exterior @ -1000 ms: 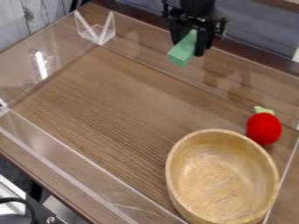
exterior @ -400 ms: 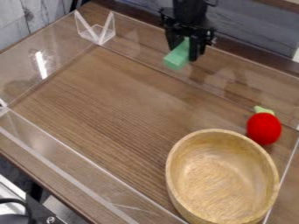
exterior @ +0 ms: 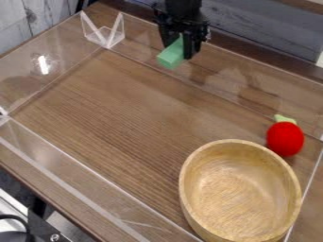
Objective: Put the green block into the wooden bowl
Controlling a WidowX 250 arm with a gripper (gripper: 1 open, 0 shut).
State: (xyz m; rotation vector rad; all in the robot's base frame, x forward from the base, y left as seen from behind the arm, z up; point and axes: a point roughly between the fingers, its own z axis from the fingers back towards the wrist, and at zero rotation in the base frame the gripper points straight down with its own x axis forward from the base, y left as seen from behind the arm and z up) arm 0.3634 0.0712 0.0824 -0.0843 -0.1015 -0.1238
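Note:
The green block (exterior: 171, 55) hangs above the far part of the wooden table, tilted, clamped between the black fingers of my gripper (exterior: 180, 43). The gripper points down and is shut on the block's upper end. The wooden bowl (exterior: 240, 192) stands at the near right of the table, large, round and with nothing inside. The block is far from the bowl, up and to the left of it in the view.
A red round fruit-like object (exterior: 285, 138) lies right of the bowl's far rim. Clear plastic walls (exterior: 51, 66) fence the table, with a small clear stand (exterior: 104, 31) at the far left corner.
My gripper has carried the green block leftward in the view, away from the bowl, and slightly lower. The bowl and red fruit have stayed put.

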